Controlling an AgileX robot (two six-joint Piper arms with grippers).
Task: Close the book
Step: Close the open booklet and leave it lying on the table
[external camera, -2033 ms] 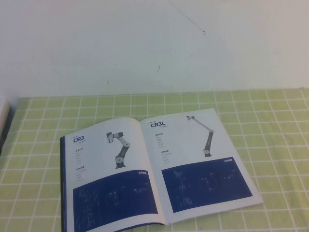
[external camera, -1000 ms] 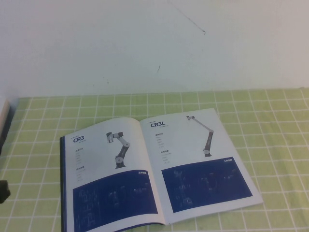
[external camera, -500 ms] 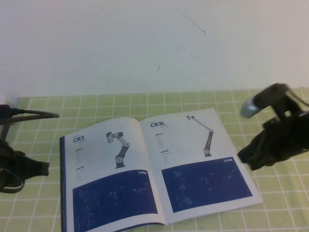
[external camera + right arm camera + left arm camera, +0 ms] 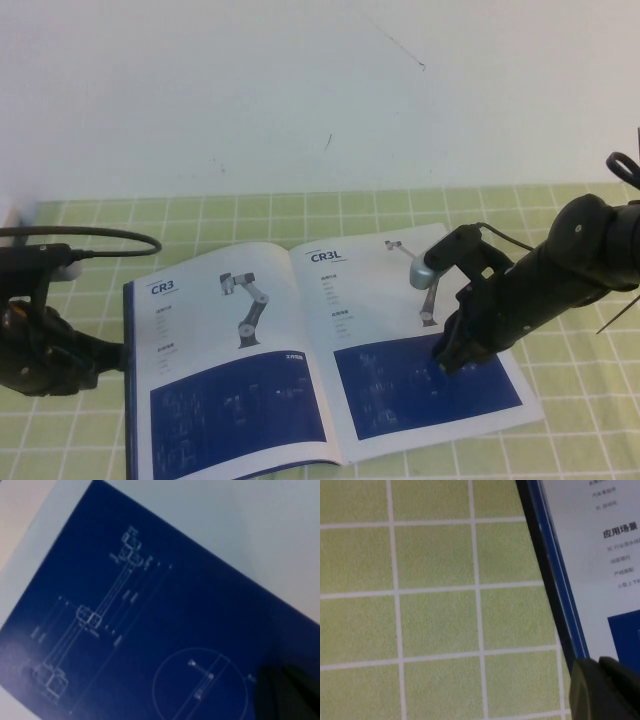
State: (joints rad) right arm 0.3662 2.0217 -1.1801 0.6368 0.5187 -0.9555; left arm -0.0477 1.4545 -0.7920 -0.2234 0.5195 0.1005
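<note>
Glossy paper book lies open flat, centre-front on the green checked tablecloth. Right gripper hangs at the right page's blue panel, probably to catch that leaf. Left gripper sits just beside the left cover edge, probably to steady it. Spread or pressed together: cannot tell for either.

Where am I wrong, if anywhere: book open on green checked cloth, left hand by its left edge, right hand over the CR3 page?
The high view shows the right hand over the CR3L page, not the CR3 page. The book does lie open on the green checked cloth, left hand by its left edge.
</note>
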